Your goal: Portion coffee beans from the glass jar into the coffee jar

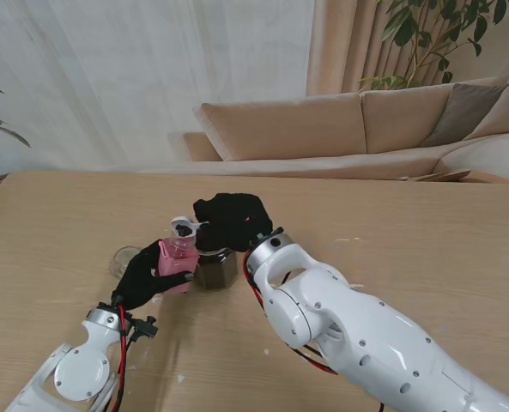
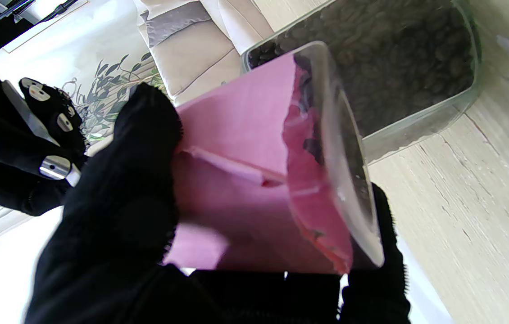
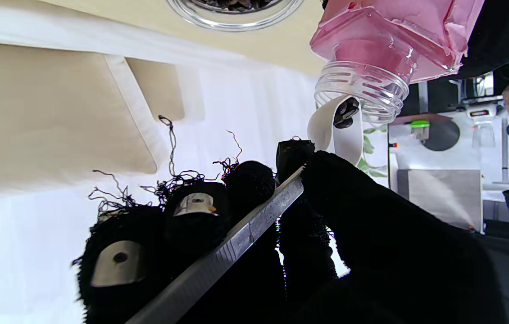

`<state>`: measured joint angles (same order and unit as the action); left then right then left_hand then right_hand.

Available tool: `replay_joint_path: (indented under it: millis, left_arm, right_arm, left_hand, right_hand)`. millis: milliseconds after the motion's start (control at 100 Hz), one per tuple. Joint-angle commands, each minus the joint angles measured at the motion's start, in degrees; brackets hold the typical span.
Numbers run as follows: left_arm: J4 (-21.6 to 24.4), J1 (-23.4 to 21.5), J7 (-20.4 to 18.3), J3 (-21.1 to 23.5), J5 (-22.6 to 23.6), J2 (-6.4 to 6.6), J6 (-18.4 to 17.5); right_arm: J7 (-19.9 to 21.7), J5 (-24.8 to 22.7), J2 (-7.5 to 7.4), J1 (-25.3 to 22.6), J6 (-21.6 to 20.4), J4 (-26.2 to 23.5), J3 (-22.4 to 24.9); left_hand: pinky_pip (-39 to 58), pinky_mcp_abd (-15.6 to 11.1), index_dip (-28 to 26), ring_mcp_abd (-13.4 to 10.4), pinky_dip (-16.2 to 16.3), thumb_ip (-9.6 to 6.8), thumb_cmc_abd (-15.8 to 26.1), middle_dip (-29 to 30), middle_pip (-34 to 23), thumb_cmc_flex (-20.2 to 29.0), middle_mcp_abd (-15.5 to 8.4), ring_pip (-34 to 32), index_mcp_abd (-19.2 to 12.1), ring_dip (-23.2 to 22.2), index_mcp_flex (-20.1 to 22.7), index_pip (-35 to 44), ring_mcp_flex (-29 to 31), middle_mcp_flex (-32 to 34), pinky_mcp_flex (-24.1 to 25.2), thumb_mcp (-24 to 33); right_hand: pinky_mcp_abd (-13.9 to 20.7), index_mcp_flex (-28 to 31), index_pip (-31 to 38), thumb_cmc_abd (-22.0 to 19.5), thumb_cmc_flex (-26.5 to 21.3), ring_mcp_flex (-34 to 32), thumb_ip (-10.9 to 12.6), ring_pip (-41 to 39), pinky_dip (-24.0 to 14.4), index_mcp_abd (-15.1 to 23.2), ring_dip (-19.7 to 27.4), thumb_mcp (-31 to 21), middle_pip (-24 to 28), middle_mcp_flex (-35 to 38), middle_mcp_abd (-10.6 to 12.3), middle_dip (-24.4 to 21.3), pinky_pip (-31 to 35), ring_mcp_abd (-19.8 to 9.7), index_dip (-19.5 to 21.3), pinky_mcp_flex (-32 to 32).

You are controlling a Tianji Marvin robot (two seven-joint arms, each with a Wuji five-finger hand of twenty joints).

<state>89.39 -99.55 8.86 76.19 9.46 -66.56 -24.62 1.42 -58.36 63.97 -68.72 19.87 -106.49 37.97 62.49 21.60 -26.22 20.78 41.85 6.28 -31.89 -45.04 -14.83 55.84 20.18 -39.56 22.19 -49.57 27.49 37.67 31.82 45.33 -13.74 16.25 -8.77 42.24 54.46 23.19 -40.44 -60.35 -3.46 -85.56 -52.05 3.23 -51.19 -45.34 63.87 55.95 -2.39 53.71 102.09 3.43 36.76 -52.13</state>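
My left hand is shut on the coffee jar, a clear jar with a pink label, held tilted well above the table. Its pink wall fills the left wrist view between my gloved fingers. My right hand is shut on a metal-handled scoop. The scoop's white bowl carries a few beans right at the coffee jar's open mouth. The glass jar, dark with beans, stands on the table beside the coffee jar, under my right hand.
A round glass lid lies on the table left of my left hand. The wooden table stretches away to the right. A beige sofa and a plant stand beyond the far edge.
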Motion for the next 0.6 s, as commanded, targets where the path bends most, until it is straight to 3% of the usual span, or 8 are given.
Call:
replay_joint_path:
  millis: [0, 80, 160, 230, 590]
  left_arm:
    - [0.8, -0.3, -0.9, -0.2, 0.0, -0.45, 0.0]
    - [0.8, -0.3, -0.9, -0.2, -0.1, -0.45, 0.0]
    - [0.8, -0.3, -0.9, -0.1, 0.0, -0.44, 0.0]
    - [0.8, -0.3, -0.9, -0.1, -0.1, -0.45, 0.0]
    - [0.8, -0.2, -1.1, 0.1, -0.3, -0.42, -0.2]
  right_arm:
    - [0.6, -0.2, 0.40, -0.5, -0.4, -0.3, -0.6]
    - [0.0, -2.0, 0.35, -0.5, -0.2, -0.3, -0.7]
    - [-0.2, -2.7, 0.34, -0.6, 0.0, -0.3, -0.8]
    - [-0.4, -4.9, 0.22, -0.6, 0.3, -0.3, -0.9]
    - [0.7, -7.4, -0.06, -0.4, 1.3, -0.5, -1.1]
  left_hand:
    - [0.3, -1.2, -3.4, -1.1, 0.4, -0.61, 9.4, -3.9, -6.2, 16.2, -7.1, -0.1, -11.7, -0.2, 4.0, 11.1, -0.8, 3.4, -0.3, 14.4]
    - [0.3, -1.2, -3.4, -1.1, 0.4, -0.61, 9.4, -3.9, -6.2, 16.2, -7.1, -0.1, -11.7, -0.2, 4.0, 11.1, -0.8, 3.4, -0.3, 14.4]
    - [0.3, -1.2, -3.4, -1.1, 0.4, -0.62, 9.4, -3.9, -6.3, 16.3, -7.2, -0.1, -11.7, -0.2, 4.0, 11.1, -0.7, 3.5, -0.3, 14.5]
    - [0.3, -1.2, -3.4, -1.1, 0.4, -0.60, 9.5, -3.9, -6.2, 16.2, -7.2, -0.1, -11.7, -0.2, 4.0, 11.1, -0.8, 3.4, -0.3, 14.4]
    - [0.3, -1.1, -3.5, -1.1, 0.3, -0.60, 9.4, -3.9, -6.2, 16.2, -7.1, -0.1, -11.8, -0.2, 4.0, 11.2, -0.8, 3.4, -0.2, 14.4]
  right_hand:
    - [1.5, 1.2, 1.7, -0.9, -1.9, -2.0, 2.5, -2.1, 0.3, 0.8, -0.4, -0.9, 1.9, 1.8, 1.0, 1.0, 12.1, 0.1, 0.2, -1.6]
    - [1.6, 1.2, 1.7, -0.8, -1.8, -2.0, 2.5, -2.1, 0.4, 0.9, -0.4, -0.9, 1.9, 2.0, 2.3, 1.0, 12.2, 0.1, 0.2, -1.6]
    - [1.6, 1.2, 1.7, -0.9, -1.9, -2.0, 2.5, -2.1, 0.6, 0.9, -0.4, -1.0, 1.8, 1.8, 1.2, 1.0, 12.2, 0.1, 0.2, -1.7]
    - [1.8, 1.2, 1.7, -0.8, -1.8, -2.1, 2.5, -2.1, 0.7, 1.2, -0.3, -1.0, 1.8, 2.1, 2.3, 1.0, 12.3, -0.1, 0.2, -1.8]
    - [1.9, 1.1, 1.6, -1.0, -1.7, -2.1, 2.6, -2.0, 1.0, 1.2, -0.3, -1.0, 1.6, 2.1, 2.4, 1.0, 12.4, -0.2, 0.2, -1.8]
